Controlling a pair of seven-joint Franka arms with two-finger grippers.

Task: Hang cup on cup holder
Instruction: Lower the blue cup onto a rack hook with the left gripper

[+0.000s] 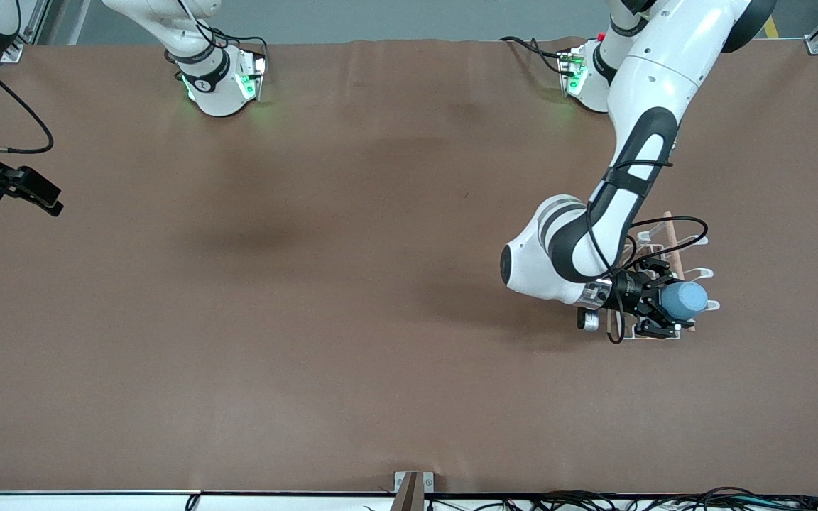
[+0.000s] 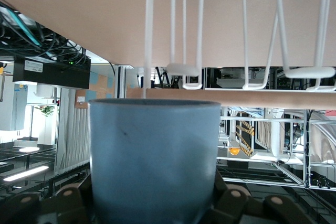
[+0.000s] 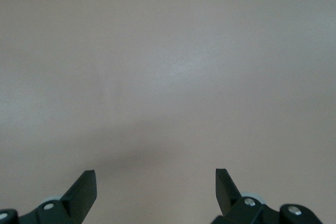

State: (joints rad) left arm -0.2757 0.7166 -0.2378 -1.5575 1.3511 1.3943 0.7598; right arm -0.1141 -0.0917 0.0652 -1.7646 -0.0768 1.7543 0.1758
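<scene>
The cup (image 1: 684, 301) sits between the jaws of your left gripper (image 1: 667, 306), which is closed on it and holds it up over the cup holder (image 1: 672, 264) at the left arm's end of the table (image 1: 352, 298). In the front view the cup lies on its side in the grasp, sticking out past the black fingers (image 1: 654, 328) over the white wire prongs (image 1: 701, 273), with the holder's light wooden rod (image 1: 673, 245) running just beside it.

From the left wrist view you see the cup (image 2: 155, 158) filling the space between the jaws, its pale blue wall facing the camera and the finger bases pressed against it on both sides. Straight ahead of the jaws the wooden rod (image 2: 273, 98) crosses the view just past the cup's rim, and the white wires (image 2: 185, 24) of the holder with their rounded tips (image 2: 182, 70) hang close by. One thin wire (image 2: 149, 35) lines up with the cup's rim; you cannot tell whether it touches the cup.

Your right gripper (image 1: 29, 190) waits at the right arm's end of the table. In the right wrist view its jaws stand wide apart, the two fingertips (image 3: 84, 190) framing nothing but bare brown table (image 3: 168, 66).
</scene>
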